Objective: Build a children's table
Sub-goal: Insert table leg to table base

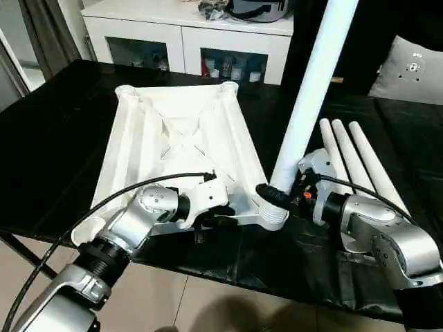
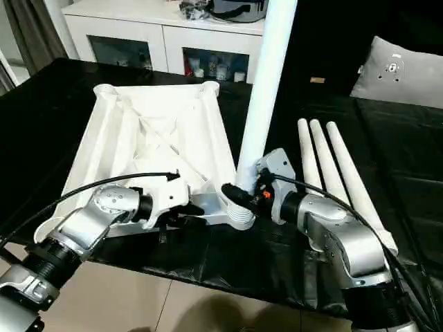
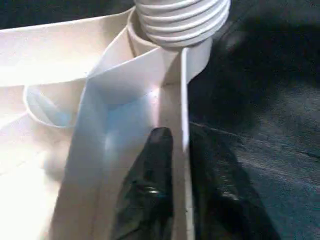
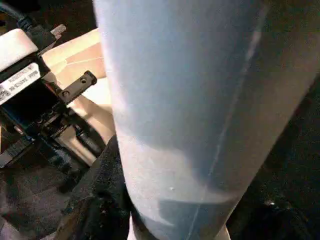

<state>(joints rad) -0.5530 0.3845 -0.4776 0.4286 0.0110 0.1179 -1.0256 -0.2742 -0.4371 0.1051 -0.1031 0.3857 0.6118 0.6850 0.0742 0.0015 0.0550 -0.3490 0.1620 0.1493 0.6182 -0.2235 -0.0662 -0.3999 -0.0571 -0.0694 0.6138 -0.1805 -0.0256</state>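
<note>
The right gripper (image 1: pixel 280 197) is closed around the base of a white leg (image 1: pixel 311 90) standing upright in the near right corner socket (image 1: pixel 273 216) of the upturned tabletop (image 1: pixel 176 149) on the black work table (image 1: pixel 55 138). The left gripper (image 3: pixel 177 145) straddles the tabletop's near rim, its fingers (image 3: pixel 150 185) apparently parted slightly around that thin wall. Three more legs (image 1: pixel 353 162) lie side by side just right of the tabletop.

Tabletop (image 1: pixel 138 142) & leg (image 1: pixel 311 90): smooth white plastic.
</note>
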